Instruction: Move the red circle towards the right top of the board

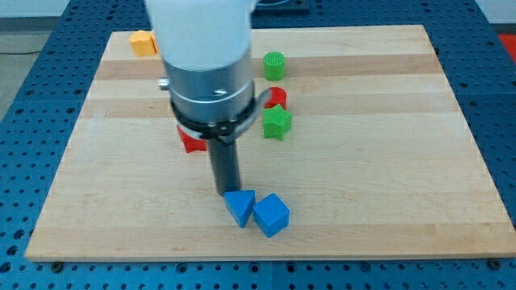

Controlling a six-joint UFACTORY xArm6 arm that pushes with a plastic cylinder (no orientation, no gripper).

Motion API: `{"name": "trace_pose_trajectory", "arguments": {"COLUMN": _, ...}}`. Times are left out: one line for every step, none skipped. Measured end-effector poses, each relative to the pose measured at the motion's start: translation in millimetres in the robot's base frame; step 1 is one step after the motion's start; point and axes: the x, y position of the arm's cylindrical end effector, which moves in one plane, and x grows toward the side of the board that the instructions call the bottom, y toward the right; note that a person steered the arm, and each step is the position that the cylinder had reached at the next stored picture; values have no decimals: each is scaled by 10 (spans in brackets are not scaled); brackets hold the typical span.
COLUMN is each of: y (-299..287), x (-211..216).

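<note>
— Wooden board (387, 161) on a blue perforated table (492, 97), right? Where is the red circle?

— Red circle (278, 98) lies near the middle of the board, partly hidden behind the arm (205, 72), between the green cylinder (274, 64) above it and the green star (276, 123) just below, which it seems to touch.

— And my tip?

— My tip (226, 193) sits low on the board, touching or just beside the blue triangle (239, 207), which touches the blue cube (271, 215) on the view's right. It is well apart from the red circle.

— Is anything grasped?

— No; the arm ends in a bare rod, no hand to close.

— Other blocks?

— A second red block (191, 142), shape unclear, peeks out at the arm's left; an orange block (143, 43) rests at the view's top left.
</note>
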Motion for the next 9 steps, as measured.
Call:
{"name": "trace_pose_trajectory", "arguments": {"y": -199, "x": -215}}
{"name": "trace_pose_trajectory", "arguments": {"y": -162, "x": -440}}
{"name": "trace_pose_trajectory", "arguments": {"y": -33, "x": -680}}
{"name": "trace_pose_trajectory", "arguments": {"y": -33, "x": -954}}
{"name": "trace_pose_trajectory", "arguments": {"y": 53, "x": -1133}}
{"name": "trace_pose_trajectory", "arguments": {"y": 319, "x": -1226}}
{"name": "trace_pose_trajectory", "arguments": {"y": 619, "x": -1341}}
{"name": "trace_pose_trajectory", "arguments": {"y": 851, "x": -1476}}
{"name": "trace_pose_trajectory", "arguments": {"y": 1084, "x": -1644}}
